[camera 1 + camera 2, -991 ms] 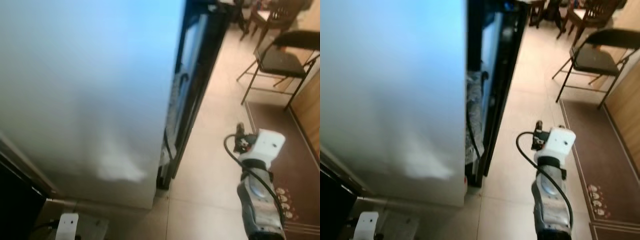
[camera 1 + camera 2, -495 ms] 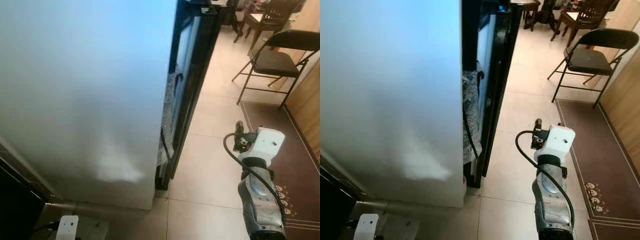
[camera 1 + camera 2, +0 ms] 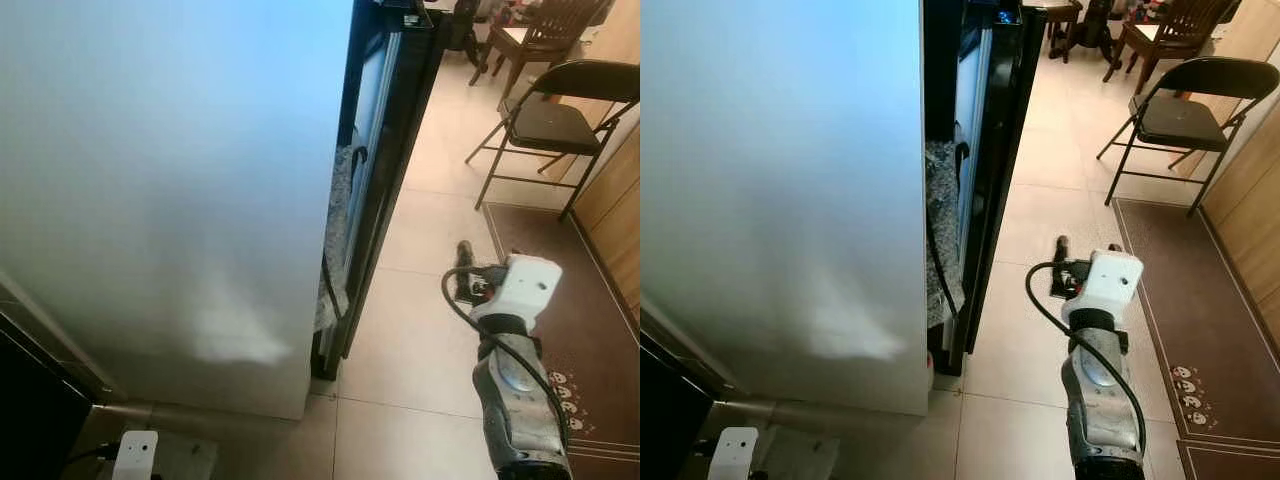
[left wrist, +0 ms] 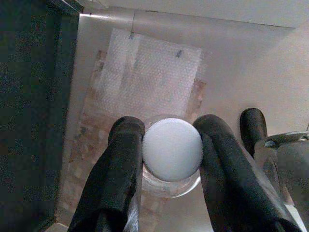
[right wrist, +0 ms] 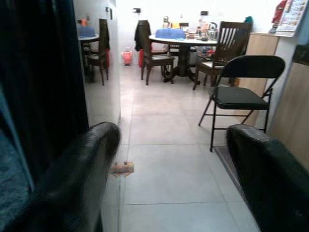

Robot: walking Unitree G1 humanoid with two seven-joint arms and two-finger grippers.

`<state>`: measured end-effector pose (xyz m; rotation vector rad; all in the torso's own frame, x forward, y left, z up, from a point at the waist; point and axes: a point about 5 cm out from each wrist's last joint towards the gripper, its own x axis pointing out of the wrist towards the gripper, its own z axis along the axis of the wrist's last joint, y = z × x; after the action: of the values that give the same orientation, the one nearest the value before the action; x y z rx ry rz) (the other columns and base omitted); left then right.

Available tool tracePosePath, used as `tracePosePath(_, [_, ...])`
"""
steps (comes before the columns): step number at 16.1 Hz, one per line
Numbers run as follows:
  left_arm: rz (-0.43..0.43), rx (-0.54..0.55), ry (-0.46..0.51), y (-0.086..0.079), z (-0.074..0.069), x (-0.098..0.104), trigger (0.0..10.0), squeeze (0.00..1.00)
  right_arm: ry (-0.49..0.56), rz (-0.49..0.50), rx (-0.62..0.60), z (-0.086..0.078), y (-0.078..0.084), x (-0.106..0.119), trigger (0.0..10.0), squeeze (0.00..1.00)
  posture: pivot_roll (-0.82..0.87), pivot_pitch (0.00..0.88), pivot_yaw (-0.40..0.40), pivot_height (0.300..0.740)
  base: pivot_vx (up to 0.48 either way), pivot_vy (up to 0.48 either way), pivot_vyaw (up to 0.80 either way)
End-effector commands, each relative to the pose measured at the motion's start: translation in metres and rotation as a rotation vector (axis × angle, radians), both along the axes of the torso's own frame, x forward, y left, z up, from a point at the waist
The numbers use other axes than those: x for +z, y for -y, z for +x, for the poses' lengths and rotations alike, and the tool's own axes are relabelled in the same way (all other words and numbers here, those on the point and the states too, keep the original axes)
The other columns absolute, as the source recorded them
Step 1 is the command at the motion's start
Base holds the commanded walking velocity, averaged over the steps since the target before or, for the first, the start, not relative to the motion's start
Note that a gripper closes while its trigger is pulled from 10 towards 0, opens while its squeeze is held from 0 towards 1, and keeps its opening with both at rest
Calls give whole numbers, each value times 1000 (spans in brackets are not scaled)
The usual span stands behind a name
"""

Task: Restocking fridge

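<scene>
Bottle at fridge side
Left gripper [image 4: 169, 145] clenches clear bottle [image 4: 172, 151], white cap; right gripper [image 5: 174, 179] spread, 3 o'clock of fridge [image 3: 170, 180].

Head stereo pair looks steeply down; both eyes share fridge side [image 3: 170, 200] at frame left, tiled floor [image 3: 1040, 330] and folding chair [image 3: 1185, 110] upper right. Left wrist camera faces straight down, close. Right wrist camera faces level, toward dining table [image 5: 186, 41].

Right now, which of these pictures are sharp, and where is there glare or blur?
Head views: the fridge side is washed pale with a soft glare patch low down; the folding chair and floor look fairly sharp. Left wrist view: the white-capped jar is clear. Right wrist view: the near fingers are blurred, the dining table overexposed.
</scene>
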<state>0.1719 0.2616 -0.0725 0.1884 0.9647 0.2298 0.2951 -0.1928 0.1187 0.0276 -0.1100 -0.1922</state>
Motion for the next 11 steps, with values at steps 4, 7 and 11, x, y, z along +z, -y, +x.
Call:
tracePosePath(4, [2, 11, -22, -1, -6, -3, 10000, 0, -29, -6, 32, 0, 0, -4, 10000, 1000, -127, 50, -30, 740, 0, 0, 0])
tracePosePath(7, [5, 16, -29, -1, -8, -3, 10000, 0, -88, -56, 98, 2, -5, -11, 10000, 0, -129, 50, -30, 740, 86, 0, 0])
tracePosePath(11, [2, 17, -32, -1, -8, -4, 10000, 0, -88, -65, 89, 2, -3, -11, 10000, 0, -129, 50, -32, 740, 275, 0, 0])
